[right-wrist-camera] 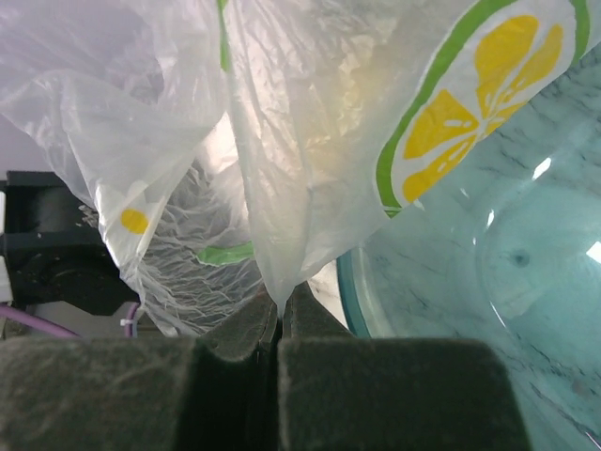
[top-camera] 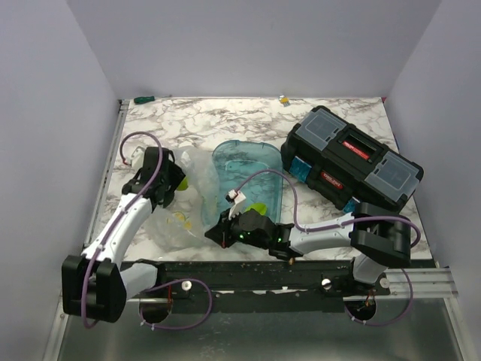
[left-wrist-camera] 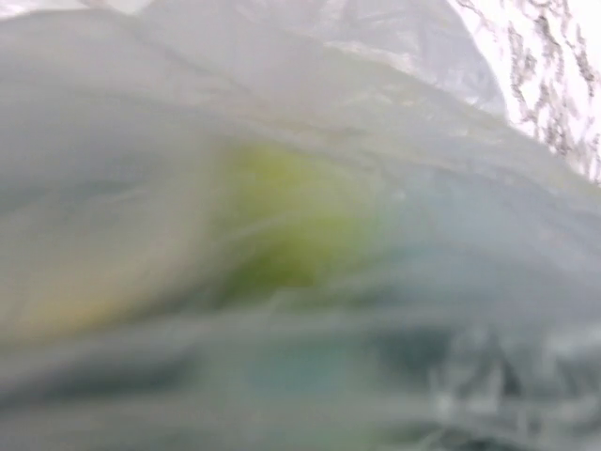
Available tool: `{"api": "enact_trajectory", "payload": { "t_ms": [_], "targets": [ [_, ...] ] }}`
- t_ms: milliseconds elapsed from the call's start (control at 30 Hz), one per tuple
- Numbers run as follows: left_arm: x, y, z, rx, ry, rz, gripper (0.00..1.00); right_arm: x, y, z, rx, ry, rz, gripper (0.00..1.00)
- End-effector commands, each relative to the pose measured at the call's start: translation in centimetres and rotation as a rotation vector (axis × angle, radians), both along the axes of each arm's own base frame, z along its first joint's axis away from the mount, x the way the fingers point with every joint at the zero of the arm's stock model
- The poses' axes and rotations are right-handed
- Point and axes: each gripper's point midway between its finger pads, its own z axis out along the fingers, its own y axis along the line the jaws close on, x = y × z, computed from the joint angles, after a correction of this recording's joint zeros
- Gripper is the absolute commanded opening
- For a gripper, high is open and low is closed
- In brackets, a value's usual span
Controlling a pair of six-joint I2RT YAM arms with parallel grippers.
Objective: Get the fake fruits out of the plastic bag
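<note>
The clear plastic bag, printed with lemon slices, lies crumpled between the two arms, left of the teal tray. My right gripper is shut on a pinched fold of the bag at its fingertips, next to the tray's rim. My left gripper is in the bag, holding a yellow-green fruit. The left wrist view is blurred by bag film over a yellow-green fruit, and its fingers are hidden. A light green fruit lies at the tray's near end.
A black toolbox stands at the right, close to the tray. A green item and a small yellow-blue item lie at the back edge. Grey walls enclose the marble table.
</note>
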Motion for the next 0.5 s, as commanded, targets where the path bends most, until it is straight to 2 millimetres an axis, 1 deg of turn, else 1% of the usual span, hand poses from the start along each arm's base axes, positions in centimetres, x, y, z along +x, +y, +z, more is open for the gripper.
{"api": "enact_trajectory", "payload": {
  "t_ms": [0, 33, 67, 133, 200, 267, 333, 367, 433, 467],
  "targets": [
    [-6.0, 4.4, -1.4, 0.14, 0.165, 0.019, 0.36, 0.1, 1.7, 1.7, 0.021, -0.017, 0.019, 0.01],
    [-6.7, 4.8, -1.0, 0.149, 0.164, 0.022, 0.35, 0.3, 2.0, 2.0, 0.022, -0.014, 0.012, 0.01],
    [-7.6, 5.1, -0.8, 0.154, 0.17, 0.019, 0.3, 0.6, 2.3, 2.1, 0.013, -0.004, 0.01, 0.01],
    [-9.1, 5.2, 0.0, 0.147, 0.146, 0.01, 0.28, 1.3, 2.9, 2.4, 0.005, 0.02, 0.008, 0.01],
    [-10.1, 5.1, 1.3, 0.134, 0.09, 0.003, 0.27, 1.8, 3.5, 3.0, 0.025, 0.036, 0.022, 0.01],
    [-11.0, 5.2, 3.2, 0.122, 0.013, 0.008, 0.27, 2.2, 4.0, 3.5, 0.041, 0.054, 0.041, 0.0],
    [-11.9, 5.6, 5.8, 0.135, -0.089, 0.014, 0.27, 2.7, 4.7, 4.0, 0.053, 0.062, 0.059, 0.01],
    [-12.2, 5.9, 7.2, 0.155, -0.135, 0.014, 0.27, 2.7, 5.1, 3.8, 0.05, 0.078, 0.082, 0.01],
    [-13.0, 6.6, 10.2, 0.203, -0.231, 0.011, 0.27, 2.8, 6.2, 3.5, 0.043, 0.107, 0.127, 0.01],
    [-13.6, 7.2, 12.1, 0.233, -0.284, 0.019, 0.27, 2.6, 6.8, 3.6, 0.05, 0.113, 0.157, 0.01]
  ]
}}
